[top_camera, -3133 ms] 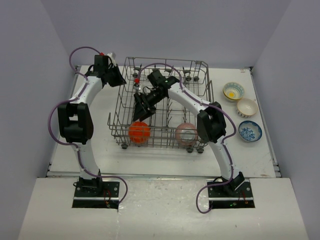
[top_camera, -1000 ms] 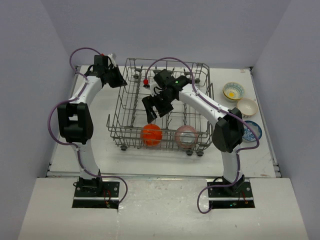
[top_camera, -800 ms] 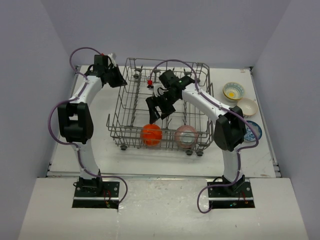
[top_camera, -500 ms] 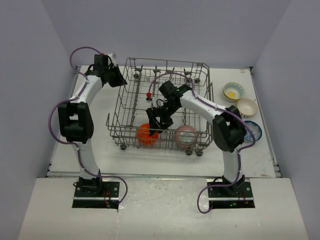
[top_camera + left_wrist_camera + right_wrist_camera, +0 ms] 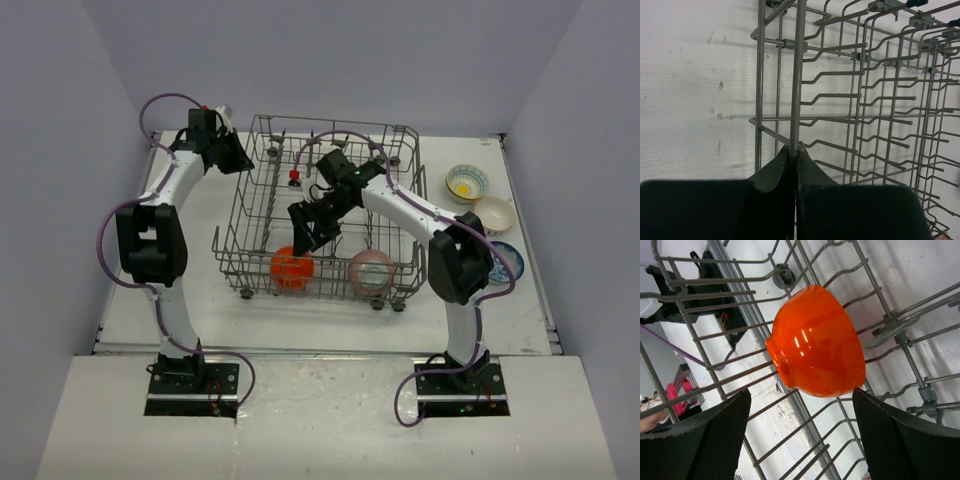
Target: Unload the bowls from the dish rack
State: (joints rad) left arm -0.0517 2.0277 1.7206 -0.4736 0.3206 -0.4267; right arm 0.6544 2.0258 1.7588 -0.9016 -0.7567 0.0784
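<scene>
The grey wire dish rack [image 5: 330, 124] stands mid-table. Inside its near side sit an orange bowl [image 5: 289, 270] and a pink bowl [image 5: 372, 270]. My left gripper [image 5: 240, 160] is shut on the top rail of the dish rack [image 5: 799, 75] on its left side; the left gripper [image 5: 794, 150] pinches that rail between its pads. My right gripper [image 5: 308, 232] reaches into the rack just above the orange bowl. In the right wrist view the orange bowl [image 5: 815, 342] lies tilted on the wires, just ahead of the open right gripper [image 5: 800, 405], whose fingers [image 5: 705, 440] do not touch it.
Three bowls stand on the table right of the rack: a whitish one with a yellow mark [image 5: 467, 183], a cream one [image 5: 494, 214] and a blue-and-white one [image 5: 500, 262]. Rack tines [image 5: 715, 292] surround the right gripper. Side walls close in the table.
My right gripper has moved sideways within the rack near the orange bowl at the near side, staying open. The rack and the orange bowl shifted slightly. The left arm has not moved.
</scene>
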